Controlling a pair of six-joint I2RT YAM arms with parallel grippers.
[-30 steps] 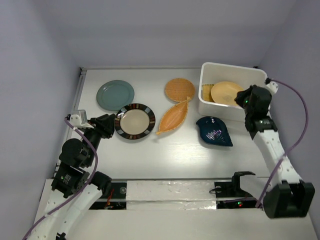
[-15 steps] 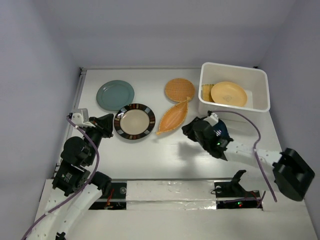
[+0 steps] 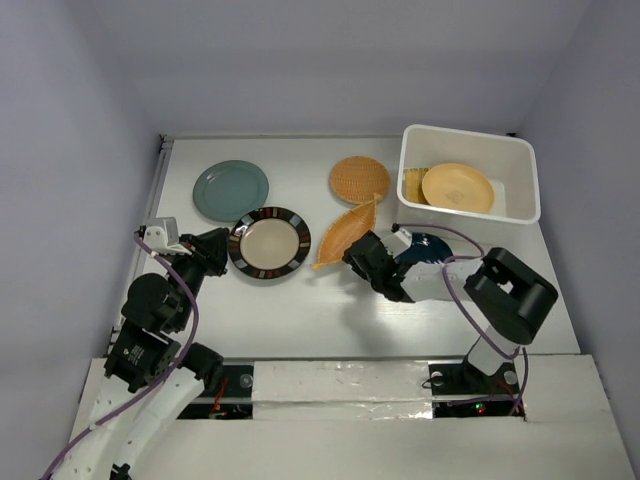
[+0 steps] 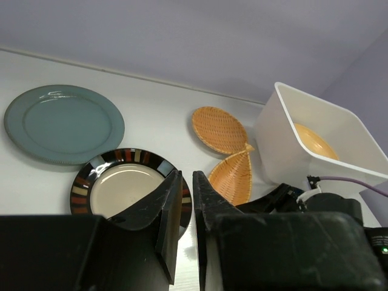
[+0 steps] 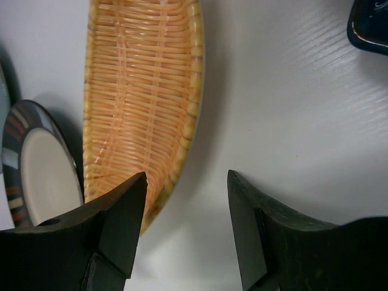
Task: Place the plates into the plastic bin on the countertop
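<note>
Near the middle of the worktop (image 3: 300, 315) the right claw (image 3: 364, 257) sat low at the near tip of the orange leaf-shaped plate (image 3: 345, 232), fingers spread and nothing between them. On the right wrist view the plate's woven rim ran up to one finger, while most of the gap showed bare white surface, so the claw looked off-centre to the rim. Judged step: pre-grasp on the leaf plate, not gripped. The plastic bin (image 3: 468, 131) stood at the far right corner, holding a yellow round plate (image 3: 457, 186) and a woven one (image 3: 414, 183) against its left wall. Five plates lay outside it: the leaf one, the round woven plate (image 3: 360, 179) touching its far tip, the teal plate (image 3: 231, 190), the dark-rimmed cream plate (image 3: 269, 243), and the dark blue plate (image 3: 428, 246), partly hidden by the right arm. The left claw (image 3: 214, 246) waited beside the cream plate's left rim, fingers nearly pressed together and holding nothing. The next move probably called for sliding the right claw sideways to straddle the shallow rim, dropping to the surface and pinching, then lifting clear and carrying right to the bin; the thin, flat-lying rim could slip out
</note>
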